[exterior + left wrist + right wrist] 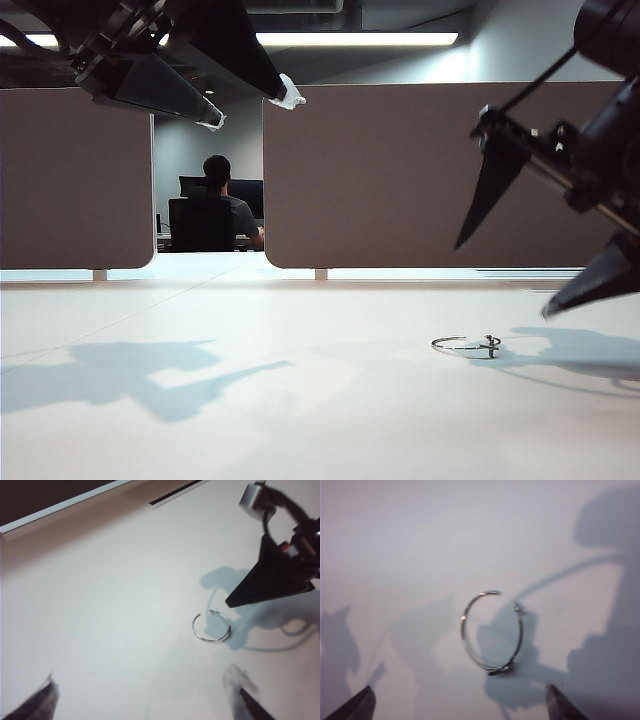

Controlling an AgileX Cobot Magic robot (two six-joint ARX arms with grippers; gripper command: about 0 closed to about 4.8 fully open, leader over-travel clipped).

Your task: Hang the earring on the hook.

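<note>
Both hands, left [250,108] and right [505,275], gape empty above one earring [466,346] on one table [300,420].

My table [200,420] is a plain white, matte surface that runs back to a row of beige divider panels [400,175] standing along its far edge. Only one thing lies directly on it: the earring [466,346], a thin silver wire hoop resting flat, right of the middle. The hoop is open, with a gap between its ends, and a small dark clasp sits at one point on it. Soft grey shadows of my arms fall across the white surface beside it.
</note>
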